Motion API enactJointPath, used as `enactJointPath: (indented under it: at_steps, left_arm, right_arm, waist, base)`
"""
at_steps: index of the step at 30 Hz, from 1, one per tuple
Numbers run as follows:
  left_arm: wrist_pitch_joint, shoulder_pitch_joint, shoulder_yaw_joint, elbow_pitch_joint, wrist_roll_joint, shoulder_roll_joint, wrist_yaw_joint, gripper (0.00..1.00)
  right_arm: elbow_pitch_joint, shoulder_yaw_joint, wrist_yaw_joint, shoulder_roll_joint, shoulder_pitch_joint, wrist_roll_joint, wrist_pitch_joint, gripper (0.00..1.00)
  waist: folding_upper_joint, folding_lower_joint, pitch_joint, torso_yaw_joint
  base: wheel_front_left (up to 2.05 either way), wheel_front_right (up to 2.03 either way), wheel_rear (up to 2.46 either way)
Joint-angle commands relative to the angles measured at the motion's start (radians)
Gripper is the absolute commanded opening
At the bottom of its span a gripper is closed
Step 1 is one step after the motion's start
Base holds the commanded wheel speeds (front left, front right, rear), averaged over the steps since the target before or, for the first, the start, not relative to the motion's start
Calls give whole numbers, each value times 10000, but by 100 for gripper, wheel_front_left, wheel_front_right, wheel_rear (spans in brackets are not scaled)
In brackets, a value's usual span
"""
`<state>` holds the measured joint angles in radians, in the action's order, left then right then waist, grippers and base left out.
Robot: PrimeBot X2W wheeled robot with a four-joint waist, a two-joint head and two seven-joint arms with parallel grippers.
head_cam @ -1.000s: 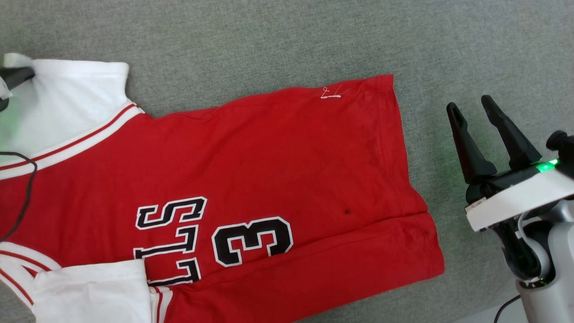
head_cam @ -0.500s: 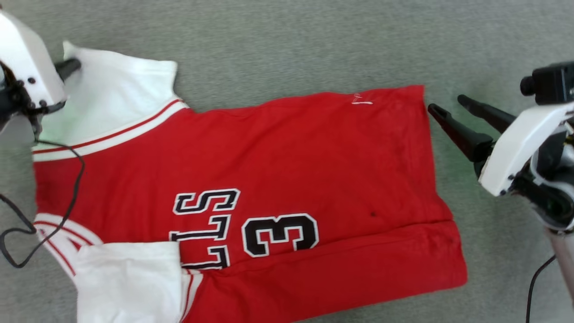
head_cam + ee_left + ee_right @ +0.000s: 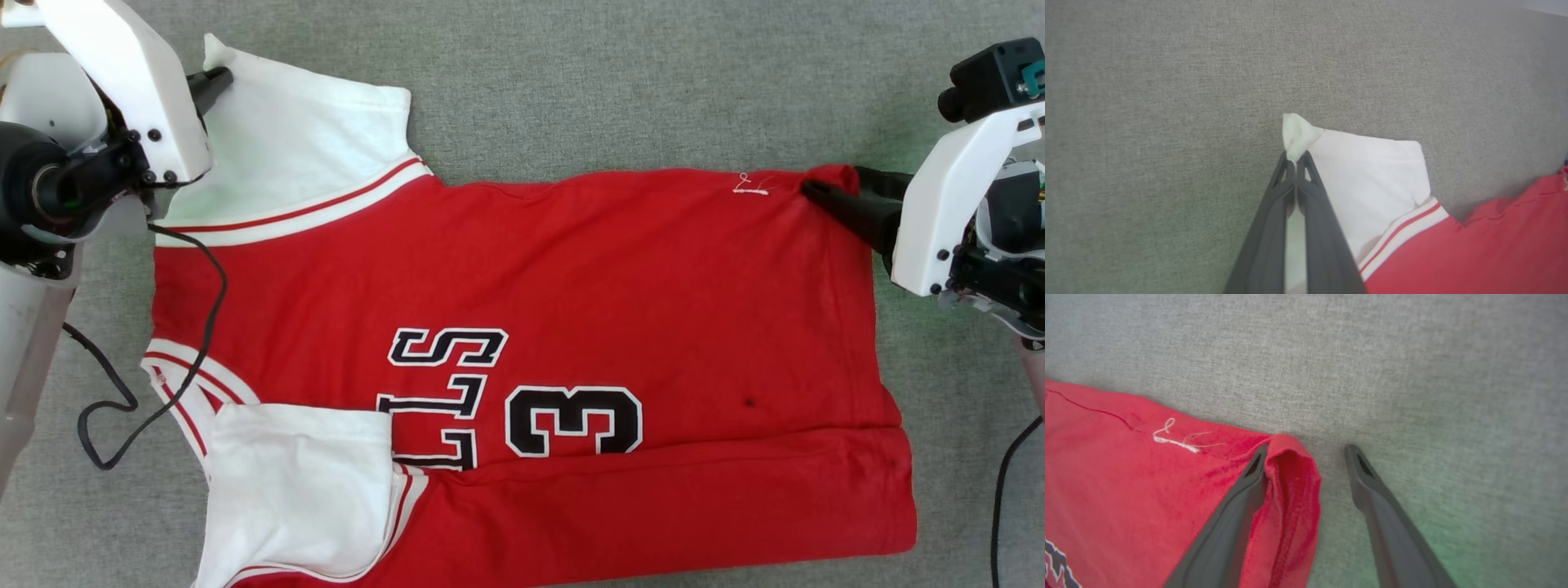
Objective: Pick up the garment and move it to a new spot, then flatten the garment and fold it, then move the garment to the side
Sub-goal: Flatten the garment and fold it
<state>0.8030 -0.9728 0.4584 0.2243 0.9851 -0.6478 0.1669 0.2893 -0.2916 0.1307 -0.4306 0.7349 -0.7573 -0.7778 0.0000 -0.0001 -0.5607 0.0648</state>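
A: Left gripper [image 3: 1295, 157] pinched on sleeve tip of shirt [image 3: 571, 269]. Thin bite, may slip on lift.
B: Right gripper [image 3: 1306, 449] wide, hem corner between fingers [image 3: 1224, 531]; possibly one layer only, hard to tell.

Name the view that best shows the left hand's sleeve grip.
Left wrist view: close up, the left hand is shut on the white sleeve corner. The head view shows it small. The right wrist view shows the garment's red hem.
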Motion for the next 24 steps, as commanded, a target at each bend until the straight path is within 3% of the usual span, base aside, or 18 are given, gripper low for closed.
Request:
enactJointPath:
  at_steps: [1, 9, 13, 24]
  left_arm:
    - [-143, -52, 34, 54, -46, 74, -100, 0]
    - [-1031, 586, -257, 31, 64, 18, -351, 0]
    - [-1830, 1628, -699, -177, 323, -185, -474, 0]
    - [-3683, 6395, -1500, -1310, 1039, -473, -53, 0]
  right_arm:
    - [516, -610, 1, 358, -561, -86, -414, 0]
    - [-28, -3, -4, -196, -280, 578, 802, 0]
    - [-59, 361, -2, -74, -681, 979, 1420, 0]
    - [-697, 1136, -4, 344, -3615, 1537, 2338, 0]
  waist:
    - [0, 1, 75, -47]
    - [0, 1, 860, -78]
    - [0, 1, 1656, -61]
    - [0, 1, 3952, -351]
  base:
    - [0, 0, 0]
    - [0, 0, 0]
    - [0, 0, 0]
    - [0, 0, 0]
